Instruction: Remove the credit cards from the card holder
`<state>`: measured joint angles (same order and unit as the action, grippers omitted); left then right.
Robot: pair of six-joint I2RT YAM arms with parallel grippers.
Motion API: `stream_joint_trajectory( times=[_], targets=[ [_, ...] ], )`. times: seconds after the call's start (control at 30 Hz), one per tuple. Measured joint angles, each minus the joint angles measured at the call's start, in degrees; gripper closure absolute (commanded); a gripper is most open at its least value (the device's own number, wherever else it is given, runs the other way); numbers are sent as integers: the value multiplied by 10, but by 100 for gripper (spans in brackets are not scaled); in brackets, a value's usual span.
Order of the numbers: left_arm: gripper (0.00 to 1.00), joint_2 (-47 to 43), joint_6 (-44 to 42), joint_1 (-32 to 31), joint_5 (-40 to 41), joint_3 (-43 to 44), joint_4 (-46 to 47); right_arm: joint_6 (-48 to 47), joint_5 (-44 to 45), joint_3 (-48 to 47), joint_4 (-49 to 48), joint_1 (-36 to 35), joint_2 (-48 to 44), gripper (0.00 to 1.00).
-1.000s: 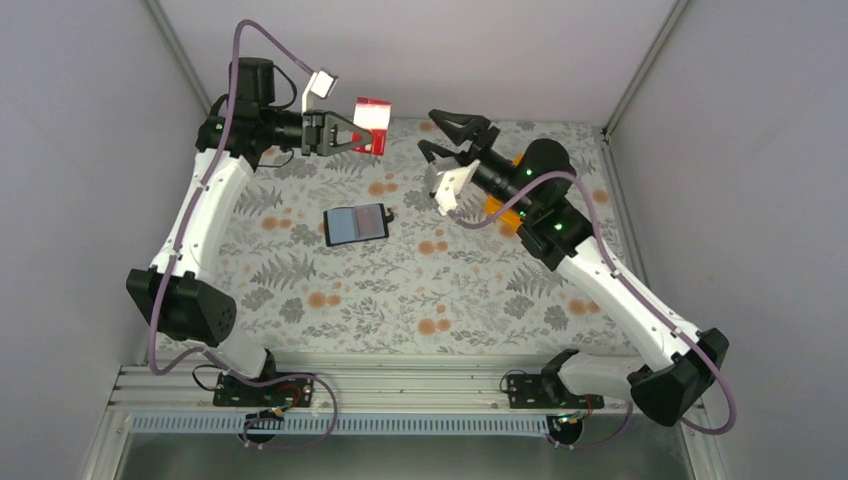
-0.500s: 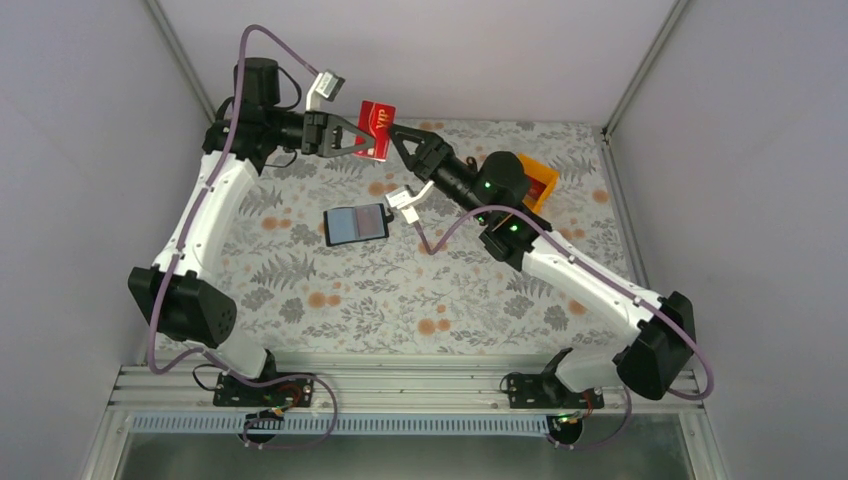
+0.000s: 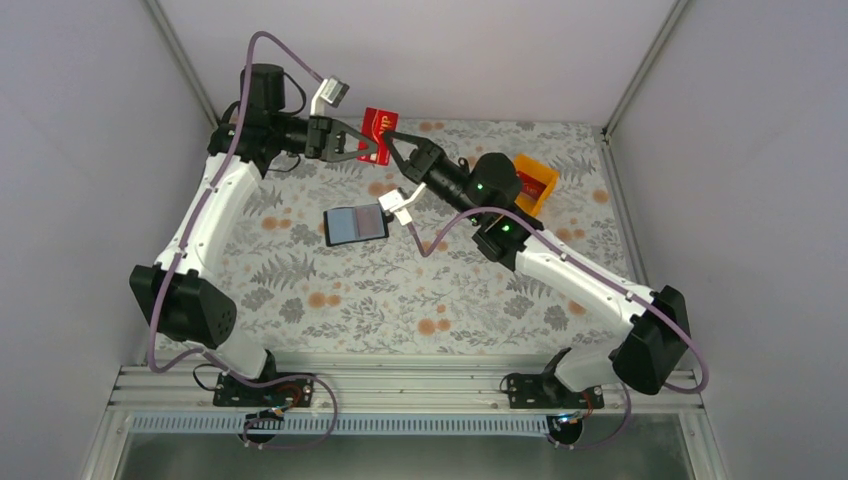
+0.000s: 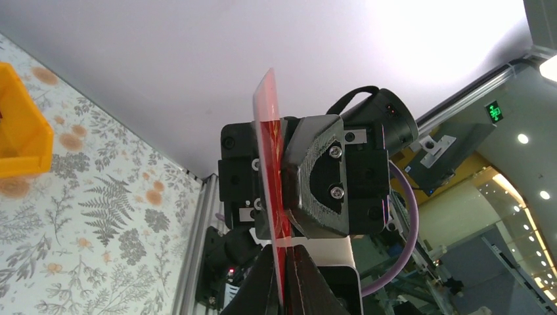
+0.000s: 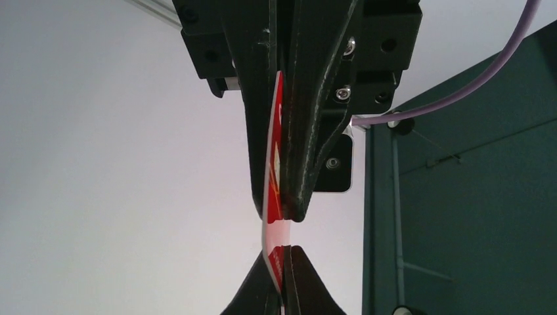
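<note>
A red credit card [image 3: 378, 126] hangs in the air over the far edge of the table, pinched from both sides. My left gripper [image 3: 370, 150] is shut on its left part and my right gripper [image 3: 392, 139] is shut on its right part. In the left wrist view the card [image 4: 268, 125] stands edge-on between my left fingertips [image 4: 283, 289], with the right gripper's fingers [image 4: 315, 177] clamped further up it. In the right wrist view the card [image 5: 274, 164] bends slightly between my right gripper [image 5: 282, 275] and the left one. The black card holder [image 3: 356, 224] lies open on the table, grey-blue inside.
An orange plastic bin [image 3: 536, 181] stands at the back right behind the right arm, and shows as the bin [image 4: 20, 134] in the left wrist view. The floral table cover [image 3: 400, 290] ends at grey walls on three sides.
My right arm swung left to the raised card and its jaws closed on it. The left gripper kept its hold, shifting the card slightly.
</note>
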<state>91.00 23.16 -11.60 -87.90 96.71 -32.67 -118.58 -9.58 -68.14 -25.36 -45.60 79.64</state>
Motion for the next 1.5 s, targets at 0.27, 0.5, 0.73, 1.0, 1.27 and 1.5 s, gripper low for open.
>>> stream_joint_trajectory(
  times=[0.27,0.5,0.73,1.0,1.27,1.5],
  targets=[
    [0,7,-47,-4,7,5,-26,2,42,7,30,-12,-10,96],
    [0,44,-247,6,317,120,-148,286,206,-73,164,-4,7,96],
    [0,12,-329,85,501,61,-144,678,354,-218,408,89,118,96],
    [0,13,-347,115,528,-26,-142,861,409,-179,614,229,257,96],
    [0,14,-349,116,530,-63,-132,899,442,-175,625,242,273,96],
    [0,16,-350,118,529,-69,-129,893,479,-183,623,268,326,96]
  ],
)
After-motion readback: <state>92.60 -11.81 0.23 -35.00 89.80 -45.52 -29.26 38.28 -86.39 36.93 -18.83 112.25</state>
